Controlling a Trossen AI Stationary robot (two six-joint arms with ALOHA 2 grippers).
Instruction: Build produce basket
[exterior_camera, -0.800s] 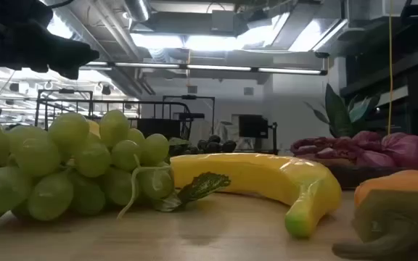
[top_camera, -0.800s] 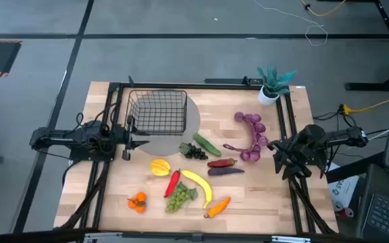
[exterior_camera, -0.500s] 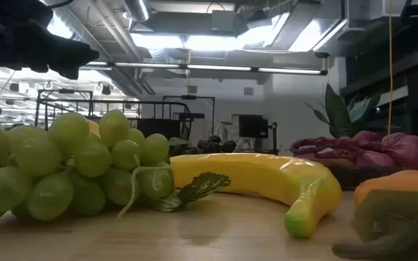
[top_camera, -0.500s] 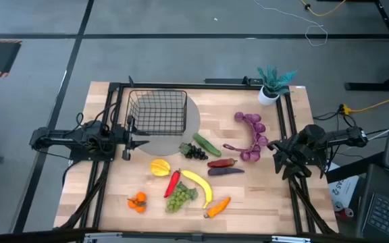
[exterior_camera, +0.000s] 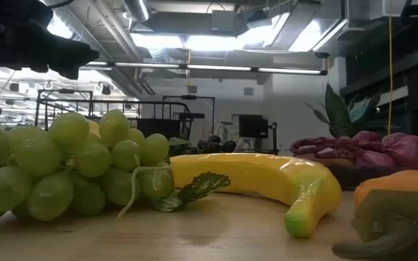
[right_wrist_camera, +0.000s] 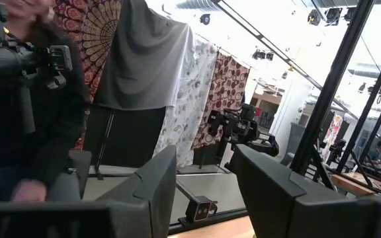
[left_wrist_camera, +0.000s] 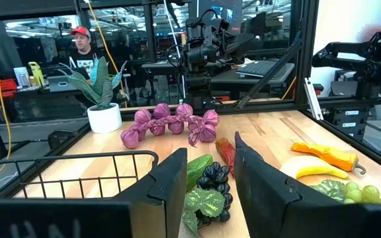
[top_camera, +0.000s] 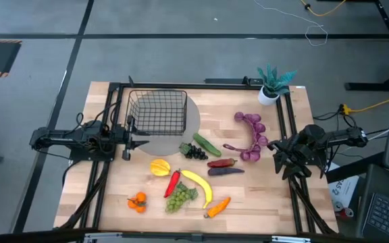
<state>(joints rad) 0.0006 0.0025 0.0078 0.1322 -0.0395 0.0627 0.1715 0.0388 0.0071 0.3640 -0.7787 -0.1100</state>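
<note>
The black wire-mesh basket [top_camera: 157, 111] stands on a grey round mat near the table's far left; its rim [left_wrist_camera: 78, 158] also shows in the left wrist view. The produce lies mid-table: cucumber [top_camera: 206, 144], dark grapes [top_camera: 193, 152], red chili [top_camera: 222, 163], eggplant [top_camera: 225, 171], banana [top_camera: 200, 185], green grapes [top_camera: 179, 197], orange pepper, oranges [top_camera: 137, 202] and purple string [top_camera: 250, 135]. My left gripper [top_camera: 137, 140] [left_wrist_camera: 207, 178] hovers open at the left edge, beside the basket's near side. My right gripper [top_camera: 280, 160] [right_wrist_camera: 204, 185] is open at the right edge, apart from the produce.
A teal potted plant in a white pot [top_camera: 272, 84] stands at the far right corner. A second red pepper [top_camera: 173, 182] and a yellow fruit [top_camera: 159, 167] lie near the banana. A black frame [top_camera: 113, 88] borders the table. A person [right_wrist_camera: 25, 132] shows beyond the table.
</note>
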